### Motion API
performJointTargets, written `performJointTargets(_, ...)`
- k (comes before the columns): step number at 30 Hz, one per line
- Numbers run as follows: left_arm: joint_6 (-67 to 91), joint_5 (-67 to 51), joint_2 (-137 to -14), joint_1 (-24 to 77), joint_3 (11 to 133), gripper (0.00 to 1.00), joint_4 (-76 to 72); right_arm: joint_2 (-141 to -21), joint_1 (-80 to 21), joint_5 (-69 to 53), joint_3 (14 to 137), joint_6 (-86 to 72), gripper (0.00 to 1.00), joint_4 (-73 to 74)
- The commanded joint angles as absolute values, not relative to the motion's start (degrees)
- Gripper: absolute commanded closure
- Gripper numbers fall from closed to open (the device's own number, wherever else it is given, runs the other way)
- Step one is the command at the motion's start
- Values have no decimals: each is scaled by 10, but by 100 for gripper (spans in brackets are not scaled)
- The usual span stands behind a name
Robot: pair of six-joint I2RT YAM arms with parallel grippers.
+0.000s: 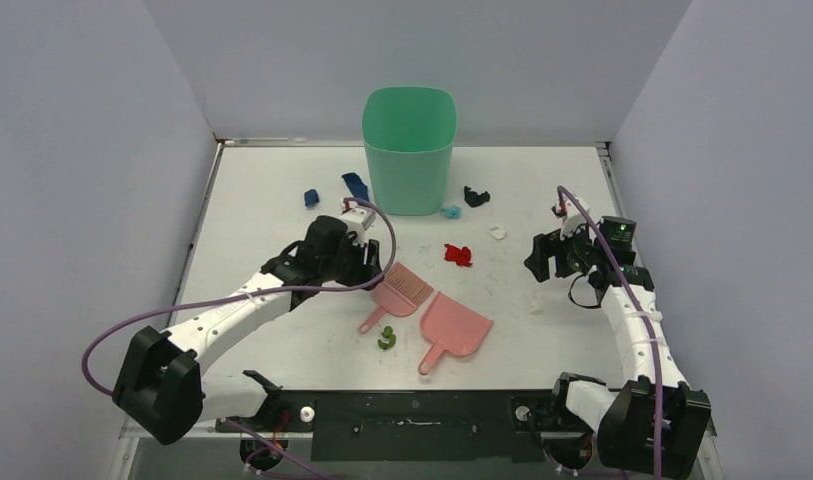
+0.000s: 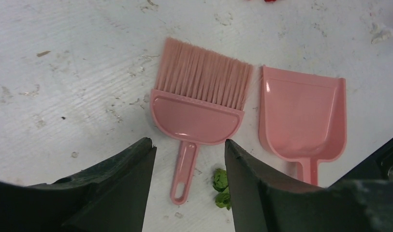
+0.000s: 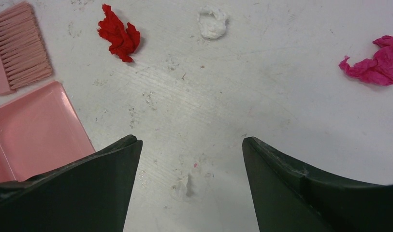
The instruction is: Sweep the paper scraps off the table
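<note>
Nearest the arm bases, on the white table (image 1: 262, 220): pink dustpan (image 1: 455, 325), mouth facing away, used here as the reference. Just left of its handle, green paper scrap (image 1: 387, 338). Beside its left edge, close but apart, pink hand brush (image 2: 199, 104), bristles pointing away. Over the brush handle, left gripper (image 2: 188, 147), jaws partly spread to either side of the handle, tabletop visible in both gaps, nothing held. Right of the dustpan, well apart, right gripper (image 3: 189, 142), jaws spread wide above the tabletop, nothing held. Just beyond the dustpan, red scrap (image 1: 458, 254); beyond and slightly right, white scrap (image 1: 497, 232); farther right, magenta scrap (image 3: 375, 63). Farther still, light blue scrap (image 1: 450, 212) and black scrap (image 1: 475, 196); beyond and left, dark blue scrap (image 1: 355, 185) and smaller dark blue scrap (image 1: 311, 198). Farthest from the dustpan, upright green bin (image 1: 409, 148).
</note>
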State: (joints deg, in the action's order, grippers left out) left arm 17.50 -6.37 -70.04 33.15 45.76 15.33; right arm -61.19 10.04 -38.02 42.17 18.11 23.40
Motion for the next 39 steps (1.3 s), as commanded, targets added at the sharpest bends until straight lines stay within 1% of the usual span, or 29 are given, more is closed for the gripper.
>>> performJointTargets(1,199,-83,-726,388,521,48,174,-598,92,-398,427,212,22,228)
performJointTargets(7,221,33,-742,527,559,46,229,-589,87,-393,427,215,24,227)
performJointTargets(11,258,87,-775,582,574,46,236,-590,82,-386,426,216,21,227)
performJointTargets(17,288,117,-849,591,595,52,221,-596,72,-378,427,219,20,227)
performJointTargets(19,287,116,-875,590,601,55,208,-595,71,-377,426,220,19,228)
performJointTargets(24,285,103,-932,590,626,58,201,-601,70,-378,427,221,19,228)
performJointTargets(27,285,102,-945,590,625,64,192,-605,69,-377,428,222,19,230)
performJointTargets(35,288,78,-974,590,633,66,177,-607,68,-377,428,224,19,232)
performJointTargets(38,288,69,-988,590,640,72,177,-607,67,-377,428,225,19,232)
performJointTargets(39,288,65,-992,590,643,75,177,-607,67,-377,428,225,19,232)
